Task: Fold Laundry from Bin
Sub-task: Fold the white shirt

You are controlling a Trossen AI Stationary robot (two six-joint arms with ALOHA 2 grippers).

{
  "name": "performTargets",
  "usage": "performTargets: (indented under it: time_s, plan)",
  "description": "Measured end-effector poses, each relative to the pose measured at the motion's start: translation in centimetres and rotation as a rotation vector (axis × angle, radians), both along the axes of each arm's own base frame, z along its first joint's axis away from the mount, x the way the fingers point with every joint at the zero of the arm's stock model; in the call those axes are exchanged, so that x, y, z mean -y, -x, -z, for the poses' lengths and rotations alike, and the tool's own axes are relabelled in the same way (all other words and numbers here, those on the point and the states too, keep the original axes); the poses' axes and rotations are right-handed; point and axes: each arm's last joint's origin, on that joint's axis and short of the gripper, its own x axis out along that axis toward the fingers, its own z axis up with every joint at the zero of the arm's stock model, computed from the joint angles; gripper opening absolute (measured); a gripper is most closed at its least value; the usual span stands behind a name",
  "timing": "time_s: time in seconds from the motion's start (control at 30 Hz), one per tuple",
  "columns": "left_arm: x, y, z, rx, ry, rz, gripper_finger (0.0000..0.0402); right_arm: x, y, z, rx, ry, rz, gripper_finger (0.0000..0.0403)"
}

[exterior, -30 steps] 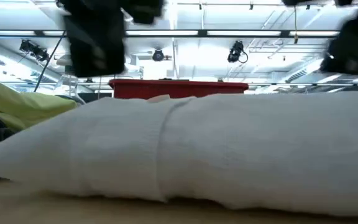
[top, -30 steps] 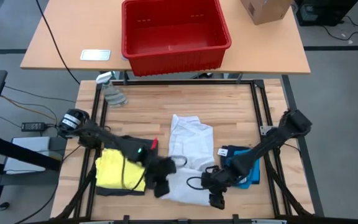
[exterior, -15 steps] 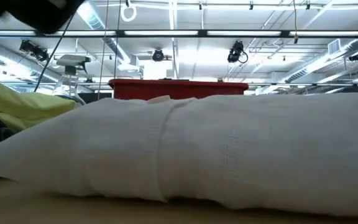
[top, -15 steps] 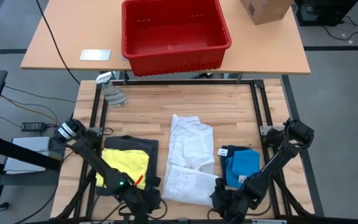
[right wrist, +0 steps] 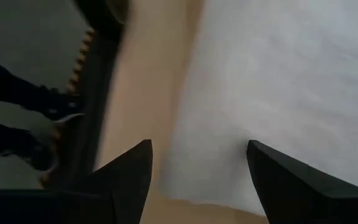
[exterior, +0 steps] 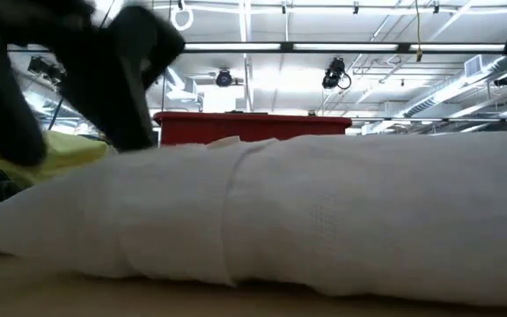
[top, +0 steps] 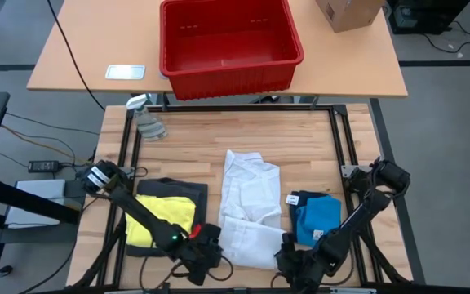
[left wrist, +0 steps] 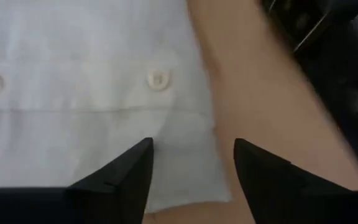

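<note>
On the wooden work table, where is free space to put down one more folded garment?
The far half of the work table is bare, between the spray bottle and the frame's right rail. The near half is crowded: the yellow garment, white shirt and blue garment lie side by side, with the left gripper and right gripper at the near edge.

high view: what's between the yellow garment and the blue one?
The folded white shirt lies between the yellow garment and the blue garment, with bare wood either side, seen in the high view.
</note>
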Motion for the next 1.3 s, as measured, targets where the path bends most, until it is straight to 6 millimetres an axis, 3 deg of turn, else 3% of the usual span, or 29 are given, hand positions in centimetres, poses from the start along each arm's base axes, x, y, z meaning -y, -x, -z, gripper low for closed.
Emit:
performTargets:
  time_s: [0.17, 0.33, 0.4, 0.5, 0.57, 0.6, 0.7, 0.8, 0.87, 1.0, 1.1, 1.3]
  plan:
    - [0.3, -0.5, 2.7, -0.096, 0.018, 0.077, 0.0238, 0.4, -0.4, 0.9, -0.037, 0.026, 0.011, 0.0251]
    - [0.8, -0.7, 4.4, -0.114, 0.035, 0.049, 0.0209, 0.5, -1.4, 2.3, -0.117, -0.058, -0.012, 0.0203]
    - [0.8, -0.8, 4.6, -0.114, 0.044, 0.017, 0.0178, 0.9, -1.9, 3.0, -0.178, -0.09, -0.018, 0.0167]
    - [0.4, -0.9, 4.3, -0.116, 0.062, -0.023, 0.0106, 1.6, -2.7, 3.1, -0.256, -0.176, -0.006, 0.0082]
    - [0.1, -1.0, 3.8, -0.113, 0.081, -0.044, 0.0043, 2.1, -3.1, 2.7, -0.283, -0.209, -0.036, 0.0026]
    - [0.0, -1.0, 3.4, -0.128, 0.113, -0.056, 0.0024, 2.4, -3.1, 2.2, -0.295, -0.228, -0.061, 0.0019]
    - [-1.0, -1.6, 0.8, -0.213, 0.285, -0.068, 0.0017, 3.3, -3.6, -0.5, -0.342, -0.409, -0.149, 0.003]
    - [-1.4, -1.7, -3.5, -0.194, 0.389, -0.082, 0.0018, 4.4, -3.3, -4.3, -0.323, -0.541, -0.202, 0.0031]
    - [-2.0, -1.6, -5.8, -0.163, 0.436, -0.096, 0.0016, 5.1, -2.6, -6.2, -0.281, -0.532, -0.218, 0.0022]
    - [-4.7, -2.2, -8.4, -0.117, 0.504, -0.194, 0.0015, 7.9, -1.7, -8.9, -0.197, -0.415, -0.159, 0.0011]
    - [-6.8, -2.9, -8.6, -0.13, 0.516, -0.296, 0.0015, 10.2, -1.6, -8.7, -0.231, -0.356, -0.068, 0.0014]
    - [-11.2, -4.4, -6.0, -0.275, 0.456, -0.498, 0.0014, 13.6, -0.9, -4.6, -0.37, -0.327, 0.148, 0.0022]
